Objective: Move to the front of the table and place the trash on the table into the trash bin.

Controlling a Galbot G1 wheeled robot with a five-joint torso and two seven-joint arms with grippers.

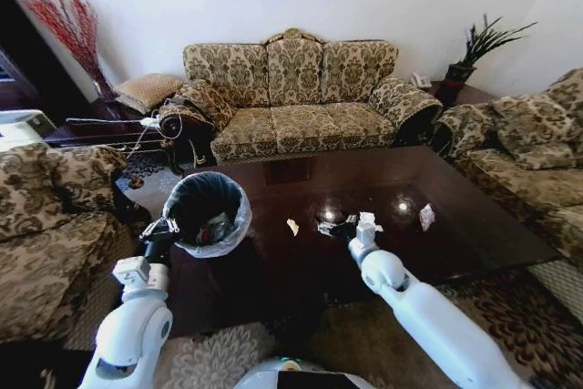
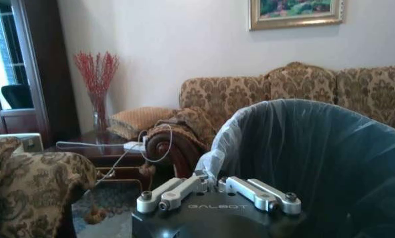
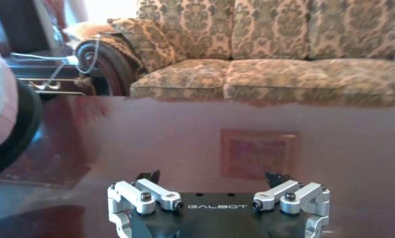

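Left hand (image 1: 165, 228) gripping tilted trash bin (image 1: 239, 225)

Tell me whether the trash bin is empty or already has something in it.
Not empty: the trash bin, held at its rim by the left gripper, has a few small items lying at the bottom of its translucent liner.

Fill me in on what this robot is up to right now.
It is clearing trash off the table. The left gripper is closed on the rim of the trash bin, holding it at the table's left edge; some trash already lies inside. The right gripper is out over the tabletop with its fingers open, next to a crumpled white paper wad. A small scrap and another white wad lie on the table.
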